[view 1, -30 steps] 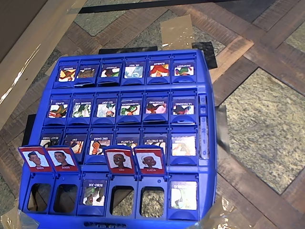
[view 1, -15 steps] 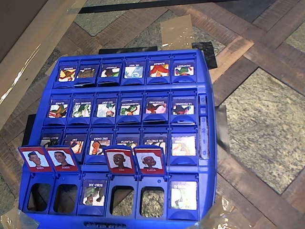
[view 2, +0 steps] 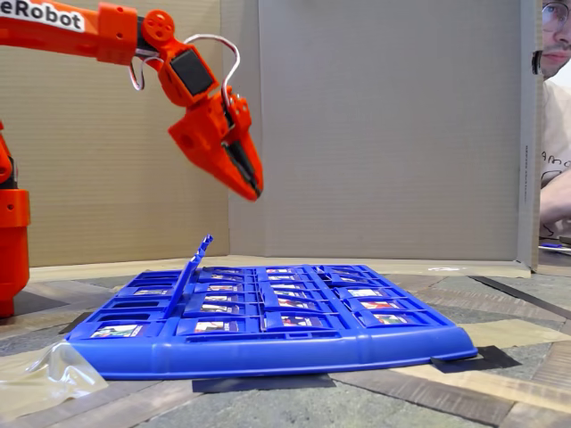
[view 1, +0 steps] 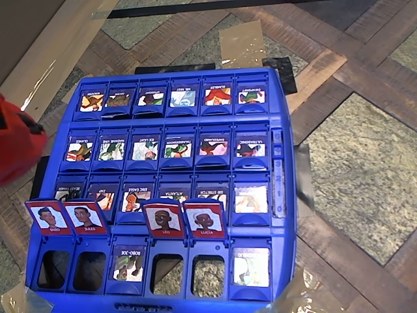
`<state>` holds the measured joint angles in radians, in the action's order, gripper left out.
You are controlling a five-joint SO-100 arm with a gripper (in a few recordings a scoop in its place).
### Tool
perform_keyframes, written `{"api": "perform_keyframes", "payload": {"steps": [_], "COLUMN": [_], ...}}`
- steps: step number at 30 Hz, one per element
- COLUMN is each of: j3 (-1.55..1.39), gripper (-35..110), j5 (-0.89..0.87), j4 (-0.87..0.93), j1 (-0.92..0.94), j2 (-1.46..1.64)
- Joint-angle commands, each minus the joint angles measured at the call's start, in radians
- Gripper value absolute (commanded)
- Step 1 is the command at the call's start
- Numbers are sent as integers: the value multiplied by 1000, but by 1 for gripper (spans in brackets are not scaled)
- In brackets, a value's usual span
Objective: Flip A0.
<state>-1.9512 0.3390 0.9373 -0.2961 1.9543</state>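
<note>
A blue flip-card game board (view 1: 287,195) lies flat on the table, with several rows of picture tiles. Most tiles lie flat. Red-framed portrait tiles stand upright in the row nearest the bottom edge of the overhead view: Enzo (view 1: 48,217), Jules (view 1: 85,217), Leo (view 1: 163,218) and Lucia (view 1: 204,219). In the fixed view these upright tiles (view 2: 198,259) show edge-on on the board (view 2: 268,343). My orange gripper (view 2: 256,190) hangs well above the board's left part, pointing down, jaws together and holding nothing. In the overhead view the gripper (view 1: 19,143) is a blurred red shape at the left edge, beside the board.
Cardboard walls (view 2: 384,125) stand behind and left of the board. Clear tape (view 1: 241,42) and crumpled plastic (view 2: 49,374) lie on the wood-patterned table around it. A person (view 2: 555,134) sits at the right edge of the fixed view.
The gripper has come into the overhead view at the left edge; earlier it was out of frame. The board and its tiles are unchanged.
</note>
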Motion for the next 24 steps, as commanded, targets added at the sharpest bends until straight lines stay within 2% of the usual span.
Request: {"api": "perform_keyframes", "payload": {"steps": [1,11,24], "j3": [64,110,118], "gripper": [0,0,0], "j5": [-23,-64,-124], "j4": [26,63,202], "j1": [-12,-41,-89], "j2": [-37,-169,-236]}}
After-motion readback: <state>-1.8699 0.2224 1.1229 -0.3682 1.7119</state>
